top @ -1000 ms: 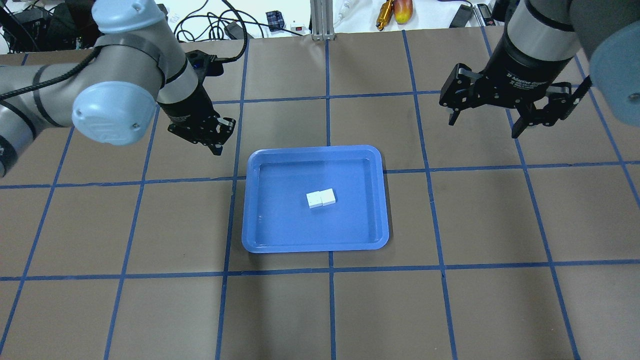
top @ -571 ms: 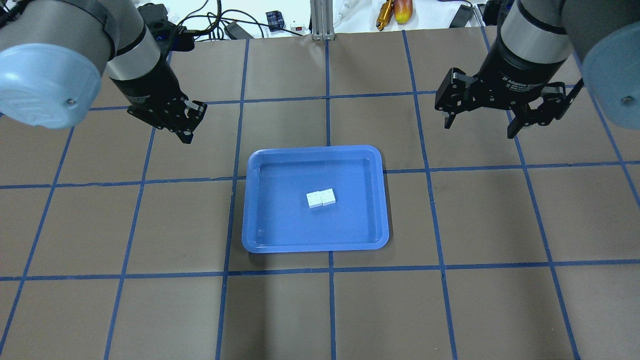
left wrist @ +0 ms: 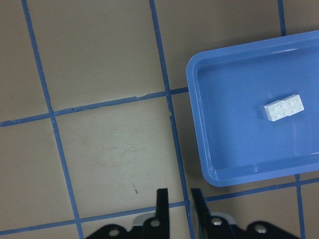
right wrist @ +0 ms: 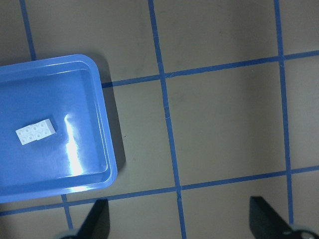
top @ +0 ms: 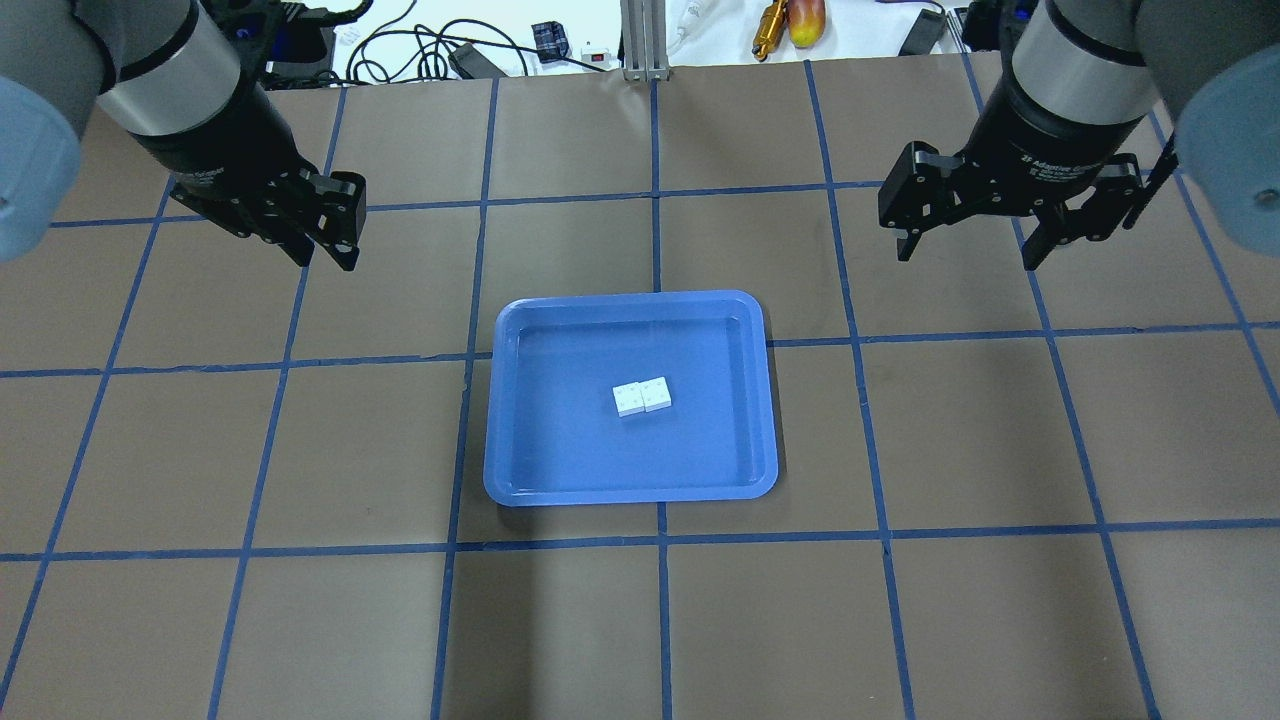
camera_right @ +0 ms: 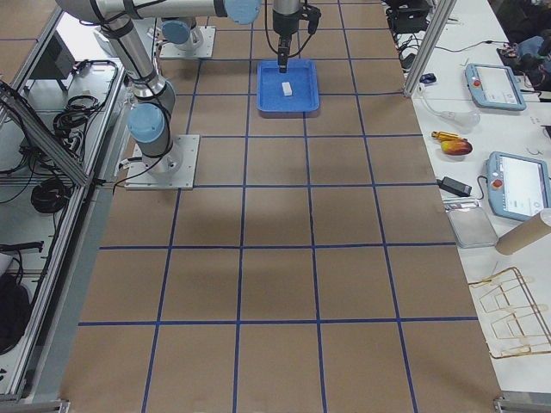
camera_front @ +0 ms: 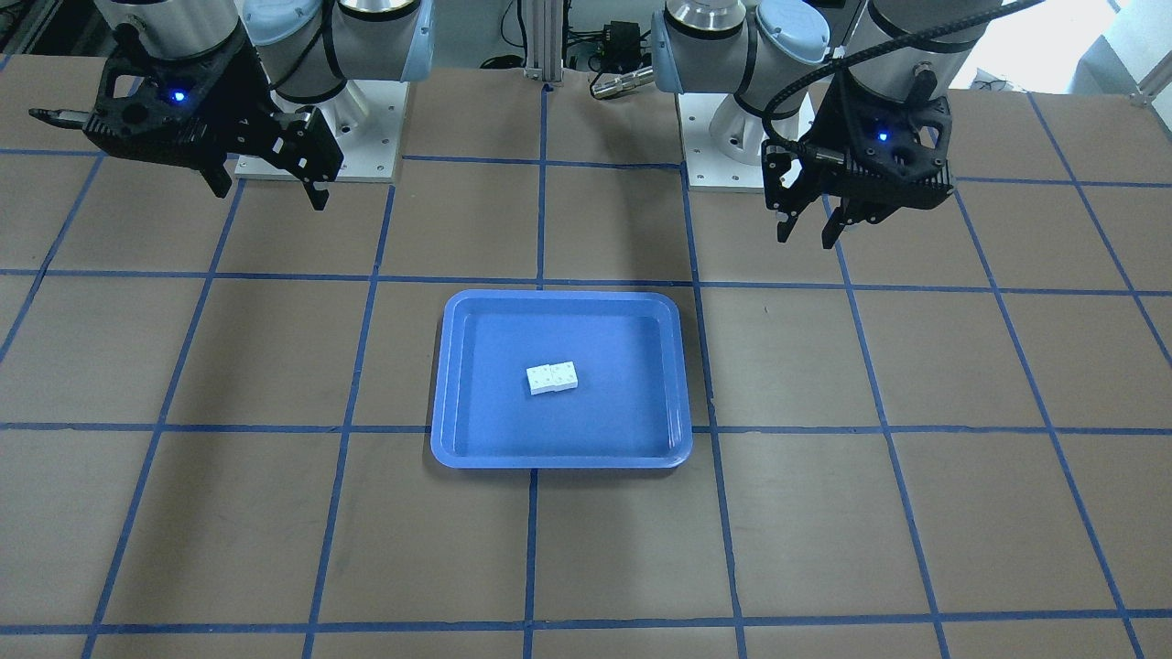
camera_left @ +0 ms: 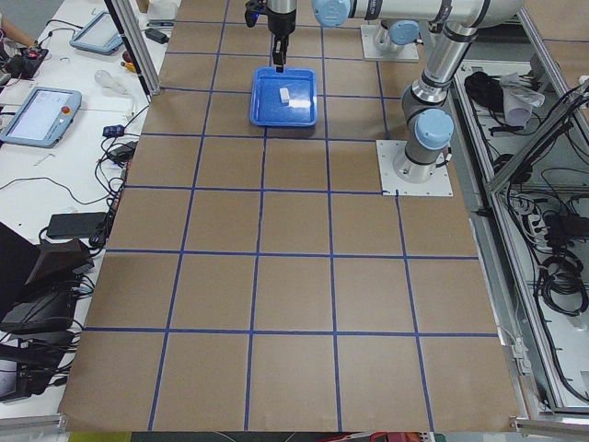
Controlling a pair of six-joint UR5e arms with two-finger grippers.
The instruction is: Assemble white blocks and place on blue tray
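Observation:
The two white blocks [top: 641, 397] lie joined as one short oblong, studs up, near the middle of the blue tray [top: 630, 298]. They also show in the front view [camera_front: 552, 377], the left wrist view [left wrist: 283, 107] and the right wrist view [right wrist: 34, 132]. My left gripper [top: 325, 255] hovers empty to the left of and beyond the tray, its jaws only narrowly apart [left wrist: 178, 196]. My right gripper [top: 966, 258] hovers wide open and empty to the right of and beyond the tray; it also shows in the front view [camera_front: 270, 197].
The brown table carries a grid of blue tape lines. Cables, an orange tool [top: 768, 28] and small devices lie past the far edge. The two arm bases [camera_front: 320, 137] stand on the robot's side. Pendants and clutter sit on side benches [camera_right: 504, 86].
My left gripper has moved left and away from the tray's far left corner, and the arm has swung outward. The right gripper has barely shifted. The joined blocks have not moved.

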